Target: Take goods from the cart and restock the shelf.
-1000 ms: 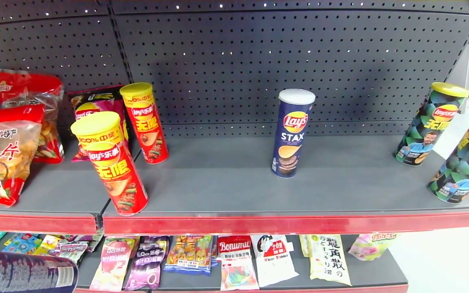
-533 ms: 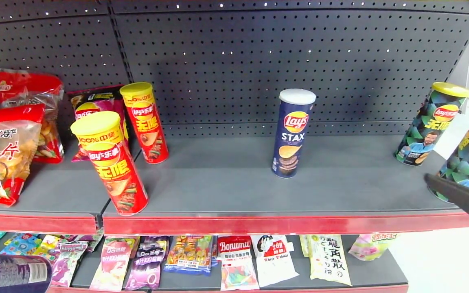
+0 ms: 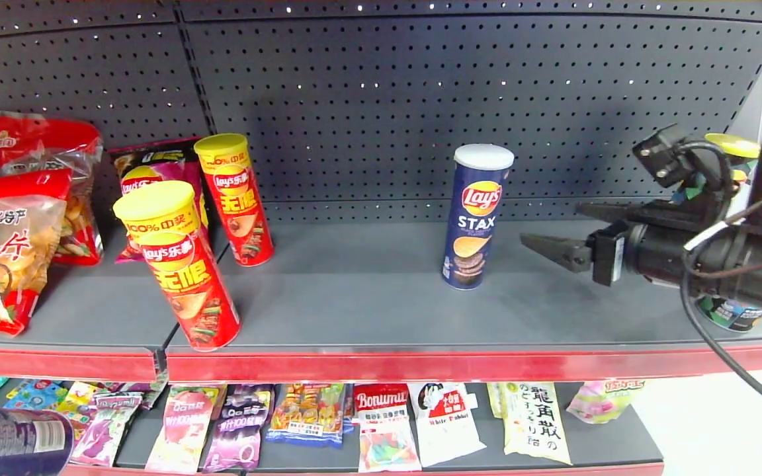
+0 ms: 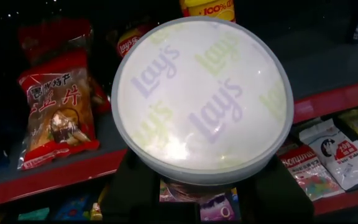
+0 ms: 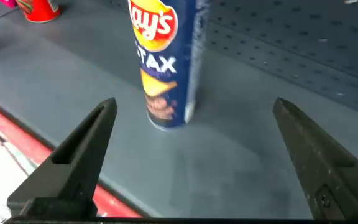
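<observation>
now: the black two-finger right claw (image 3: 553,225) is spread wide and holds nothing. it sits just right of the upright navy cardboard crisp tube with a white plastic lid (image 3: 479,218), level with the tube's lower half and not touching it. in the right wrist view the navy tube stands ahead of the gap between the jaws, nearer one finger than the other.

change: one second ago no arm was near the navy tube. half a second ago only fingertips showed, far right of it, by the two green patterned tubes with yellow lids (image 3: 731,144). the right arm has since come across in front of those green tubes, almost to the navy tube. the goods have not moved and the camera is steady.

task item: a second dark blue printed crisp tube (image 3: 10,439) is far left of and below the navy tube, off the grey shelf board with a red front lip (image 3: 368,311). the left claw (image 4: 197,198) is clenched on it, with its white lid facing the wrist camera. it has slid slightly further left during the second.

reading: the held tube is not yet stocked. bare board lies on both sides of the navy tube, up to the red tubes with yellow lids (image 3: 189,277) on its left. the right arm's approach suggests the navy tube gets shifted or squared first. uncertain.
</observation>
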Robot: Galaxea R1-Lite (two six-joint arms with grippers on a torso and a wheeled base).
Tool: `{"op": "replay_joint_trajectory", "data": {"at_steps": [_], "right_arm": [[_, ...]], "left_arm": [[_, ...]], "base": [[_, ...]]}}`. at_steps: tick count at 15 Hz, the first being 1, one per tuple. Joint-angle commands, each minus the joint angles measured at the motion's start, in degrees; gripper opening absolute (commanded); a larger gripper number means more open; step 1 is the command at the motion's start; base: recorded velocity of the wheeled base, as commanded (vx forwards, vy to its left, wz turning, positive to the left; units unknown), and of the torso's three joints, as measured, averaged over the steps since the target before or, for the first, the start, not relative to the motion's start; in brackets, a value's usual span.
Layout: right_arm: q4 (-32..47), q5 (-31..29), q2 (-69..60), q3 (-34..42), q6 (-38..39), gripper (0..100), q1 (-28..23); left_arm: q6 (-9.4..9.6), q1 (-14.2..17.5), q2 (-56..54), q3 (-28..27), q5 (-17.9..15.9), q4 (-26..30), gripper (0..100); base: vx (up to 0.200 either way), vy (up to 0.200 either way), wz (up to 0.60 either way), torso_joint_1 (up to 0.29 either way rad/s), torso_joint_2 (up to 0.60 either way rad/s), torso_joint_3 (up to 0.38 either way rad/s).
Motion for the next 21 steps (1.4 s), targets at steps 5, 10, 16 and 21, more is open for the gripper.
{"op": "replay_joint_trajectory", "data": {"at_steps": [5,10,16,21], "right_arm": [[-0.1,0.1,11.2,-8.9,2.3,100,0.7],[-0.2,1.5,12.6,-10.5,2.9,100,1.5],[-0.3,1.4,17.7,-17.7,3.0,100,4.3],[-0.3,1.3,21.5,-21.7,3.2,100,5.6]], "left_arm": [[-0.01,0.0,1.8,-0.8,0.0,0.0,0],[-0.1,0.0,2.5,-0.7,0.0,0.0,0],[-0.1,0.0,2.9,-0.8,0.0,0.1,0],[-0.1,0.0,3.0,-0.8,0.1,0.1,0]], "base": [[0.0,0.0,0.0,0.0,0.0,0.0],[0.0,0.0,0.0,0.0,0.0,0.0],[0.0,0.0,0.0,0.0,0.0,0.0],[0.0,0.0,0.0,0.0,0.0,0.0]]}}
